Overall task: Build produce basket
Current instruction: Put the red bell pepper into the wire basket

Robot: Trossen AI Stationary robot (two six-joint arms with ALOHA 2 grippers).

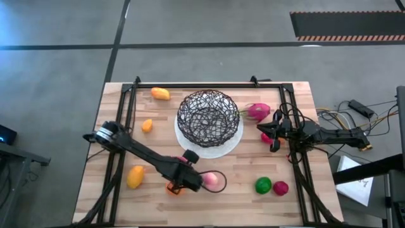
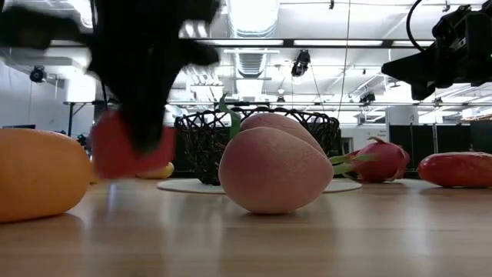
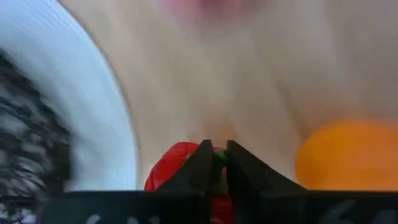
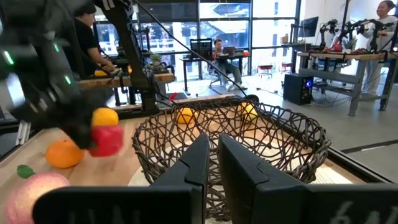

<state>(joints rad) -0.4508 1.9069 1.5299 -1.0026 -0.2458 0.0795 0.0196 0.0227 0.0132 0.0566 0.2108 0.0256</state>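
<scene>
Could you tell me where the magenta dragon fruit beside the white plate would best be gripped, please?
I would grip the magenta dragon fruit across its plump oval middle, coming from above; its green leaf tips stick out toward the black wire basket, so the ends look awkward.

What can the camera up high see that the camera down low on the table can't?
Only the high view shows the green fruit, the magenta one beside it and the whole table. Only the low view shows the room's ceiling lights behind. Both show the basket on its white plate, the peach, the dragon fruit, and the left gripper holding a red fruit above the table.
</scene>
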